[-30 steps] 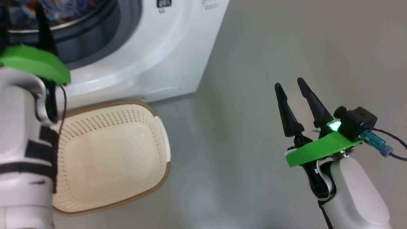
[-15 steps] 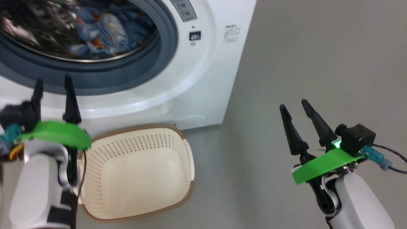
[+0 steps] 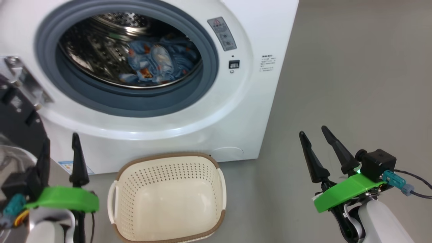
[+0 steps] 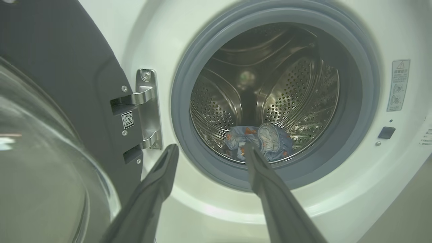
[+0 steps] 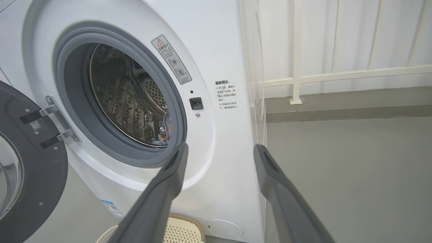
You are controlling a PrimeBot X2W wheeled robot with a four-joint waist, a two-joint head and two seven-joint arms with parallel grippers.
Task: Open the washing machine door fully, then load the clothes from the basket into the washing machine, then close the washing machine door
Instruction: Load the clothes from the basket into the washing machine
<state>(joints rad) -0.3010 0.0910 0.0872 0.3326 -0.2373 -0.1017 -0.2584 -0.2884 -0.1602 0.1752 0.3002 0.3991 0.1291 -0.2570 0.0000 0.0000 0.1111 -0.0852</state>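
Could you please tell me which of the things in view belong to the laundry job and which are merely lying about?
Part of the job: the washing machine; the washing machine door, swung open; the clothes, inside the drum; the basket, empty, in front of the machine.

Just there: the white railing; the warning sticker on the machine's front.

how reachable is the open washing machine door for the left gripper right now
Probably well within reach: the washing machine door stands swung open just beside the left gripper. The gripper is open and holds nothing, and the left wrist view shows nothing between the two.
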